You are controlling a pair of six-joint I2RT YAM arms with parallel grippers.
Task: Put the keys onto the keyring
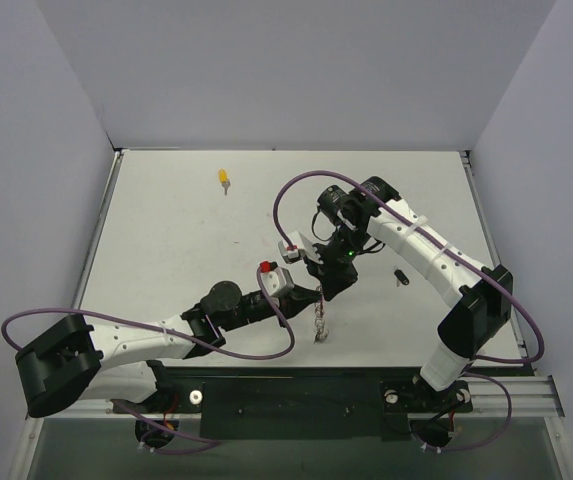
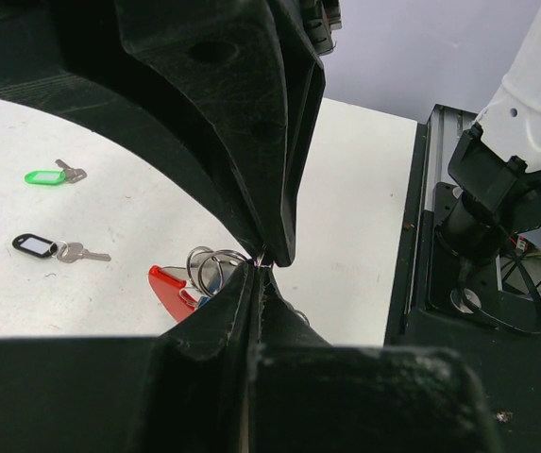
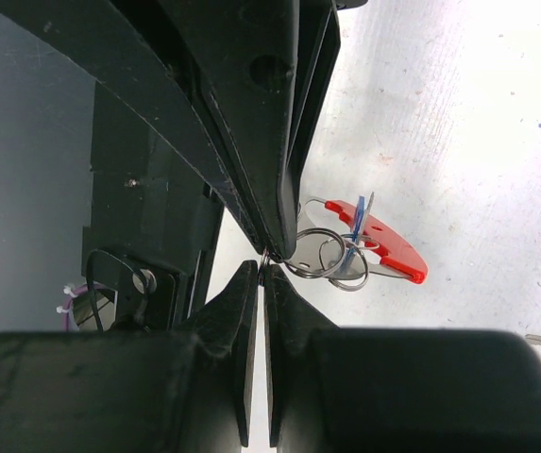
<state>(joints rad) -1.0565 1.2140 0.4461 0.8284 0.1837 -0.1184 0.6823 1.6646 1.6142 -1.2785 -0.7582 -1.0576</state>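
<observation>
**Both grippers pinch the keyring near the table's front edge**

The keyring point(image 3: 331, 257), a cluster of thin silver wire rings with a red plastic piece and a sliver of blue, sits right at the fingertips of both arms. The left gripper point(image 2: 265, 264) is closed with its tips on one ring. The right gripper point(image 3: 264, 257) is also closed, nipping a ring from the other side. In the top view the cluster hangs just below the two grippers, near the black base rail point(image 1: 296, 400). The white table point(image 1: 166, 260) lies open to the left and far side. A small yellow-headed key point(image 1: 224, 179) rests well apart near the far edge, a black-headed key point(image 1: 399, 276) lies beside the right arm, and a green-headed key point(image 2: 48, 176) lies apart.
</observation>
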